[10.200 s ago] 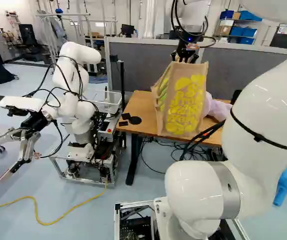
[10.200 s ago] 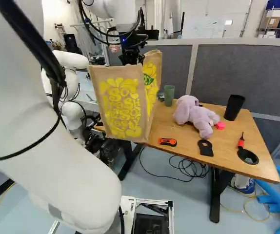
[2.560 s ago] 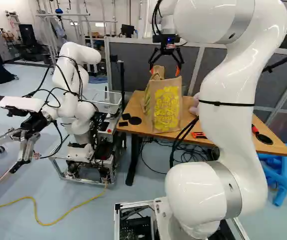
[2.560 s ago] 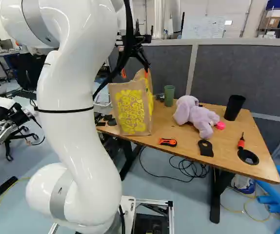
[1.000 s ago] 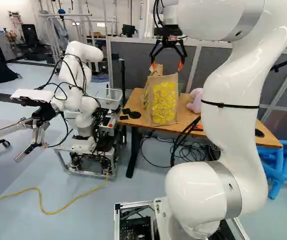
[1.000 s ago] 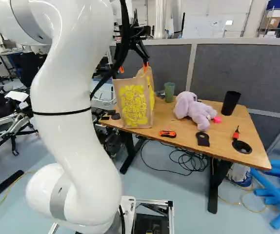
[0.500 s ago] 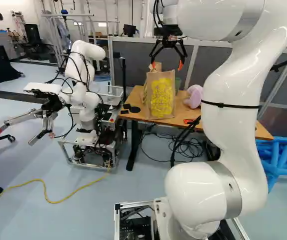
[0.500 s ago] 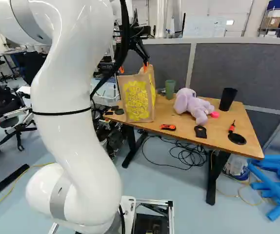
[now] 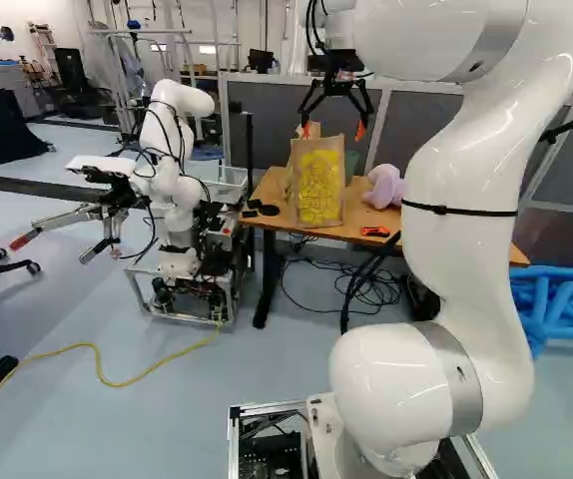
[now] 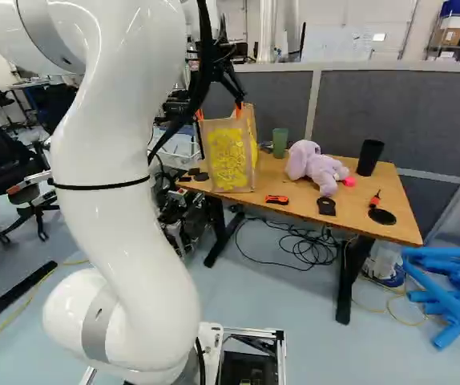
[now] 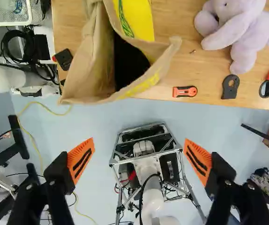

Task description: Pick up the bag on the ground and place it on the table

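The claw (image 11: pixel 139 152) is spread wide, with nothing between its orange pads (image 11: pixel 81 160); it hangs short of the bag (image 9: pixel 317 187), its fingers directed downward; the wrist view places the bag ahead of the claw and offset toward the finger on the side of another robot (image 9: pixel 172 135), not centred between the two; the only working arm (image 9: pixel 461 230) approaches from the base side, so the claw sits over the floor short of the surface (image 10: pixel 360 218); the bag stands upright on that surface, close to its near edge; its long axis runs vertically, its open mouth points up, and its broad printed face is turned toward the base; beyond the bag stands a green cup (image 10: pixel 280 142); beside the bag, at its right in the right base view, lie an orange cutter (image 10: pixel 277 200) and, farther along, a lilac plush toy (image 10: pixel 316 168) and a black cup (image 10: pixel 369 157); placement is judged complete, since the bag bears on the surface without support from the claw; the next move, in judgement, is a withdrawal of the base away from the surface with the arm held still; caution: a sideways move at this height could catch the rim or handle and tip the bag over the near edge.
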You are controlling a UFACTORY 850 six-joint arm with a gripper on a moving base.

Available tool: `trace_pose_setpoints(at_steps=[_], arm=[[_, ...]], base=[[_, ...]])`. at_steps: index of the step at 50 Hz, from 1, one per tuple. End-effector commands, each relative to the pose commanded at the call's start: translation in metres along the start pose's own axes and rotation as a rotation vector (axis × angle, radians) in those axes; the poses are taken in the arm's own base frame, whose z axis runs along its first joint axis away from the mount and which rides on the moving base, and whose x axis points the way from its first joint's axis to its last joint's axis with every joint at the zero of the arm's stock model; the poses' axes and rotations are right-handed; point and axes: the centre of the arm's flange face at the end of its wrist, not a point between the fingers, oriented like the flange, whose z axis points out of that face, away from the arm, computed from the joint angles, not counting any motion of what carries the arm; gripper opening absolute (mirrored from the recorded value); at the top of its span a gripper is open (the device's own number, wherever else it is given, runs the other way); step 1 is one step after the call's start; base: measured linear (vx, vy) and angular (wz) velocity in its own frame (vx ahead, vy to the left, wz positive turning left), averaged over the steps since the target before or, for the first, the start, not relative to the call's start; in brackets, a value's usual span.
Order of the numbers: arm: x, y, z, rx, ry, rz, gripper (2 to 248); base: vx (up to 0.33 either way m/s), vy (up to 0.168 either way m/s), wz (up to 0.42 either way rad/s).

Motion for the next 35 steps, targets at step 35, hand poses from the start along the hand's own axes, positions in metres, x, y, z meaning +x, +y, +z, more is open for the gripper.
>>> trace_pose_setpoints(at_steps=[35], arm=[[0.0,0.0,0.0,0.0,0.0,0.0,247]], base=[[-0.136,-0.001,0.016]])
